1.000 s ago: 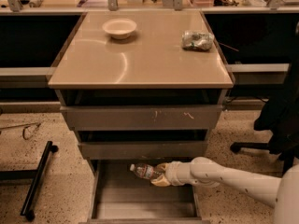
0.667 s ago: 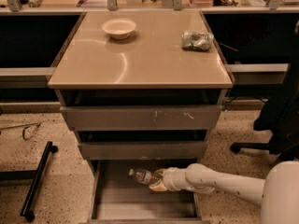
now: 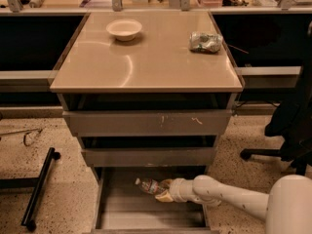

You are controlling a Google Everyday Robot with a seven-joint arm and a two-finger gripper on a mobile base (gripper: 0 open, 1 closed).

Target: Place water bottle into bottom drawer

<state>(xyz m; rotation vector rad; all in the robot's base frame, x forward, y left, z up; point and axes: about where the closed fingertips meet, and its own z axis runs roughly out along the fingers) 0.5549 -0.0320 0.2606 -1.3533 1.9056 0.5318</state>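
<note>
While the bottom drawer (image 3: 122,209) stands pulled out, the gripper (image 3: 164,193) reaches into it from the right, with the jaws clenched on the base end of the water bottle (image 3: 146,185). This bottle is almost flat, cap pointing left, over the back part of the drawer floor.
</note>
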